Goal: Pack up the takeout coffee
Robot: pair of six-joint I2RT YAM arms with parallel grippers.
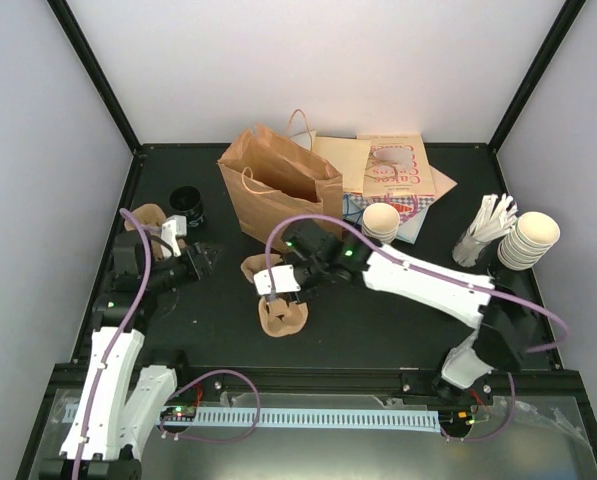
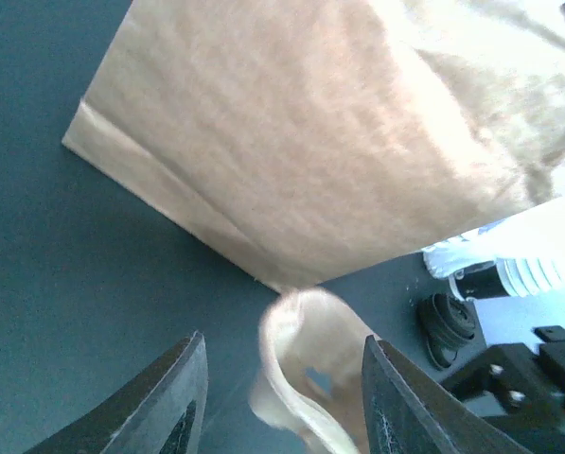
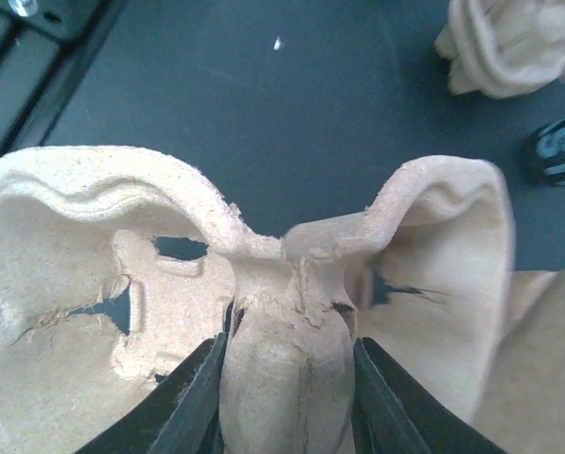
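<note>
My right pincer [image 3: 287, 359] is clenched on the central ridge of the tan moulded-pulp cup carrier [image 3: 102, 246]. I judge it pinches that stiff spine because the thin cup wells already show tears. My left pincer [image 2: 282, 345] stands released and holds nothing, aimed toward the brown paper bag [image 2: 310, 132], perhaps to steady it. The takeout coffee itself I cannot pick out. I see lidless cream paper cups [image 1: 381, 222], standing just right of the bag and at the far right, and a black cup left of the bag.
</note>
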